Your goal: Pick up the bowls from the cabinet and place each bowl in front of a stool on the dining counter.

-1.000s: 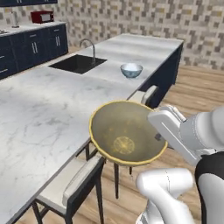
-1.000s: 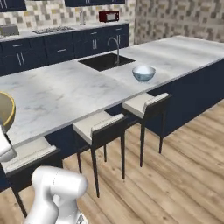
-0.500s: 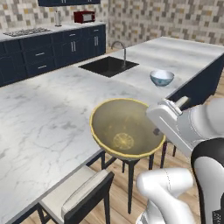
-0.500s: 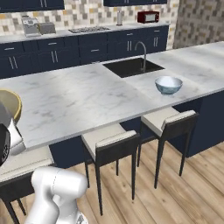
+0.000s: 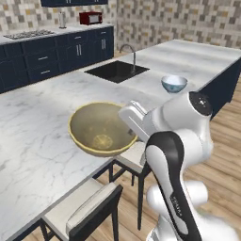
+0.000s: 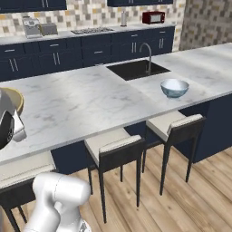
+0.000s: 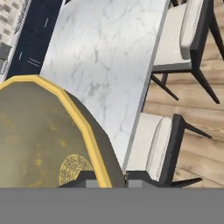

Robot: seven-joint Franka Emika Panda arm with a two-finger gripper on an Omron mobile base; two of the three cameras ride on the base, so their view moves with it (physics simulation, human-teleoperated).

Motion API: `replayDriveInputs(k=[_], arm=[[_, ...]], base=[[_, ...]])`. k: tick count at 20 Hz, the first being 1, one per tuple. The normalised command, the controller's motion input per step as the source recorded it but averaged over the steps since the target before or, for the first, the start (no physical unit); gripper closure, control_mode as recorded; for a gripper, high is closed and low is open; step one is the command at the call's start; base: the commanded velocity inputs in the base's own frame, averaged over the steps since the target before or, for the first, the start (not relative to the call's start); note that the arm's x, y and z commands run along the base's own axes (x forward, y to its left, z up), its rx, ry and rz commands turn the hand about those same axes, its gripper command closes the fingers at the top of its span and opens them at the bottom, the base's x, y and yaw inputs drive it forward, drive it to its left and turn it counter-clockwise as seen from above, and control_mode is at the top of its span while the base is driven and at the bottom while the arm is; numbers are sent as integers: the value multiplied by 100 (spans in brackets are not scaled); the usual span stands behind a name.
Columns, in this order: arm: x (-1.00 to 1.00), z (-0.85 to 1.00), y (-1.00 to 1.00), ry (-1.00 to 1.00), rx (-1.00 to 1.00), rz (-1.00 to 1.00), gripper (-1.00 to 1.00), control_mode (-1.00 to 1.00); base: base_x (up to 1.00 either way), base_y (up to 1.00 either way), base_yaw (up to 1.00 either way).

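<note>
My gripper [image 5: 133,120] is shut on the rim of the tan-yellow bowl [image 5: 100,130] and holds it above the near edge of the marble dining counter [image 5: 42,127]. In the hand view the bowl [image 7: 39,140] fills the lower left, with its yellow rim pinched in the gripper [image 7: 107,179]. The right base view shows the bowl's edge [image 6: 12,97] at the far left. The white bowl with the blue-teal outside [image 5: 174,84] stands on the counter near the sink, in front of a stool [image 6: 174,127]. Navy cabinets are in view.
Cushioned stools [image 5: 89,207] [image 6: 115,146] stand along the counter's near side above a wood floor. The black sink [image 6: 136,69] with its arched tap [image 6: 146,50] lies behind the white bowl. Navy drawer units and a red microwave [image 6: 152,17] line the back wall.
The whole scene has shifted in both base views, so the base has moved along the counter. The tan bowl stays in the same grip.
</note>
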Motion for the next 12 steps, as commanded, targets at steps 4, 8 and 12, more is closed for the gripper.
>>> replayDriveInputs(k=[4,8,12], arm=[[25,-7,26,2,1,0,100,-100],[52,-30,7,7,0,0,100,-100],[83,-39,40,20,3,0,100,-100]], base=[[0,0,0],[0,0,0],[0,0,0]])
